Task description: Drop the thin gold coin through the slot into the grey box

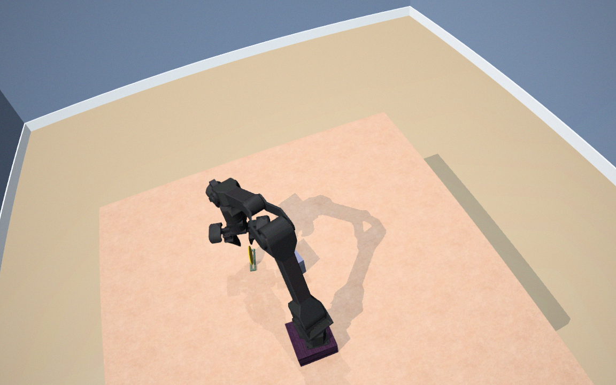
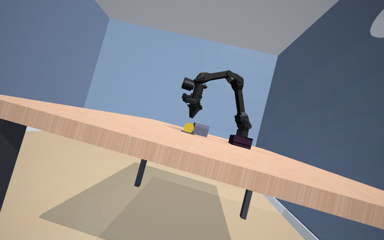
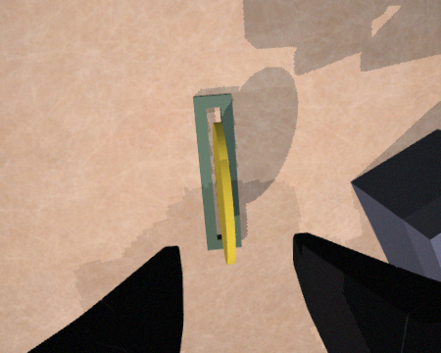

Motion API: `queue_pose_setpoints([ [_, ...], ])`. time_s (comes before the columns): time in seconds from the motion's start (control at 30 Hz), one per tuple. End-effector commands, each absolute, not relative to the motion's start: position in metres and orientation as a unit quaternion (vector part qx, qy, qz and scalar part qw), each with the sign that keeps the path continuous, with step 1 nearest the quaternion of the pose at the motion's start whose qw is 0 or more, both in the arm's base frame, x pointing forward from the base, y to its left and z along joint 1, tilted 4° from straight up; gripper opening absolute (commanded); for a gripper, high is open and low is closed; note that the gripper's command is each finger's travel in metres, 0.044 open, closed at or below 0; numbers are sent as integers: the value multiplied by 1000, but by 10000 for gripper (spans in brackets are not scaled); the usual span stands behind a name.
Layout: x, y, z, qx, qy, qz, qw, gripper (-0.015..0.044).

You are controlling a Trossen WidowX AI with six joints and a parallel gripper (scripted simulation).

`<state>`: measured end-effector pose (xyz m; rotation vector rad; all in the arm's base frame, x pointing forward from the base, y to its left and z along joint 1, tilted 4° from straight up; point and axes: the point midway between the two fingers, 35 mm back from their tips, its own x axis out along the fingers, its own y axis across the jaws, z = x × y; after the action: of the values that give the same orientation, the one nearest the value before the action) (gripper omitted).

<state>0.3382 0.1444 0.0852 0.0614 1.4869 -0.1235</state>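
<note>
The gold coin (image 1: 249, 255) (image 2: 188, 127) (image 3: 226, 206) stands on its edge in the green holder (image 1: 253, 268) (image 2: 183, 131) (image 3: 204, 147). My gripper (image 1: 245, 244) (image 2: 191, 117) (image 3: 236, 254) points down, partly open and empty, a little above the coin. In the wrist view the coin's near end lies between the lines of the two fingertips, without touching either. The grey box (image 1: 301, 264) (image 2: 201, 130) (image 3: 402, 196) stands beside the holder, on the right in the wrist view. Its slot does not show; the arm hides much of the box in the top view, and my right finger covers part of it in the wrist view.
The arm's dark purple base (image 1: 308, 352) (image 2: 240, 141) stands on the pink-topped table (image 1: 157, 311) (image 2: 98, 128). The arm arches over the box in the top view. Arm shadows fall across the table.
</note>
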Motion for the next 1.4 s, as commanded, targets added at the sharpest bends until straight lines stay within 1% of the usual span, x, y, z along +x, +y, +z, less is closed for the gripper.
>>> queue_pose_setpoints([
  [0.0,337,143,71,28,677,-54,733,161],
  [1.37,342,141,13,27,677,-54,733,161],
])
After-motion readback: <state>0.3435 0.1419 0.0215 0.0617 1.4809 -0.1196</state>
